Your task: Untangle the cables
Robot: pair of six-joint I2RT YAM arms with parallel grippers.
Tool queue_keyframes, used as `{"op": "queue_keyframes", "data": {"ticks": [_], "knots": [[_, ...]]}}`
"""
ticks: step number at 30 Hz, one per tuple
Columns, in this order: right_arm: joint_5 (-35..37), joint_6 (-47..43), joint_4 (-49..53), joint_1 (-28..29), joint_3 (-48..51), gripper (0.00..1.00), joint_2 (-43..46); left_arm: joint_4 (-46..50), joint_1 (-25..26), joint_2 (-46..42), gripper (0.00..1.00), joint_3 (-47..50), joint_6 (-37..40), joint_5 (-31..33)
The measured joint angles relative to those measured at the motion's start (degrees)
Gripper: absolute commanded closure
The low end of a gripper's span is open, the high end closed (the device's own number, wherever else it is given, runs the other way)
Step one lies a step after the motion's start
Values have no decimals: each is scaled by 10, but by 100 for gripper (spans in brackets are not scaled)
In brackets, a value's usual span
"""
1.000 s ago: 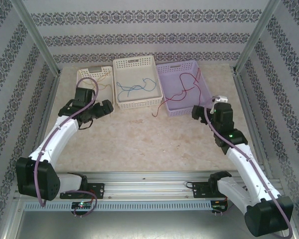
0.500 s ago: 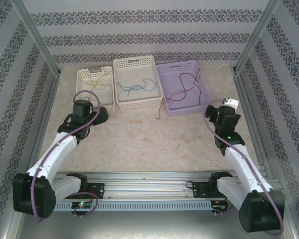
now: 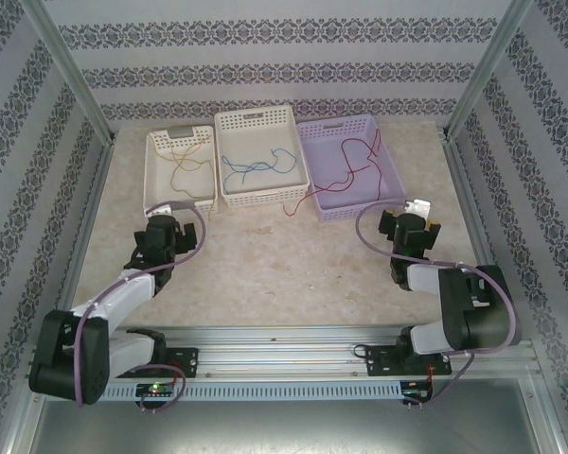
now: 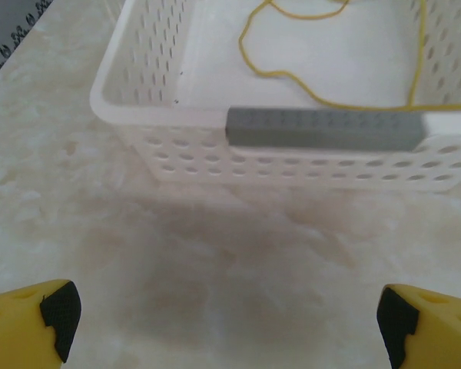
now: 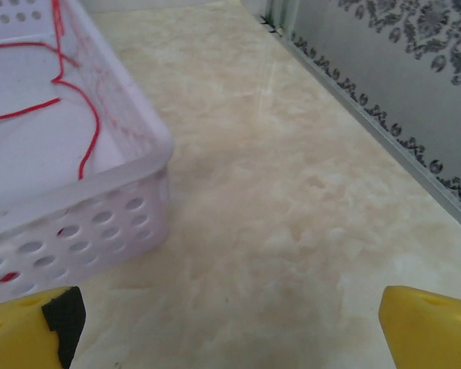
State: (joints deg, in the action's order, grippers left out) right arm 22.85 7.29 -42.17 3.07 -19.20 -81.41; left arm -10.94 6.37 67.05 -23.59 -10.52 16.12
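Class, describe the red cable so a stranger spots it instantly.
At the table's far edge stand three baskets; take the lilac basket, rightmost. The red cable lies in it, one end trailing out onto the table. Its neighbours, the blue cable and yellow cable, lie in other baskets.

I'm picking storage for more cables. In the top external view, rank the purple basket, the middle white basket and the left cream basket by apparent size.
1. purple basket: largest.
2. middle white basket: only slightly smaller.
3. left cream basket: clearly smallest.
All three sit in one row, so nearness hardly skews this.
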Motion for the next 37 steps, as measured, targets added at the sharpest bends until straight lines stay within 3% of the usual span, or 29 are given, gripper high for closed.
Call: {"op": "queue_keyframes", "data": {"ticks": [5, 8, 12, 18, 37], "knots": [[-54, -23, -53, 0, 1, 2, -5, -143, -40, 71, 0, 36, 34, -23], [-61, -42, -162, 7, 25, 2, -59, -236, -50, 114, 0, 37, 47, -45], [-64, -49, -170, 19, 42, 2, -64, -342, -60, 216, 0, 27, 65, -90], [-58, -62, -174, 28, 32, 2, -64, -380, -61, 241, 0, 26, 77, -112], [-94, -57, -111, 4, -6, 2, -63, -422, -59, 241, 0, 26, 80, -83]]}}
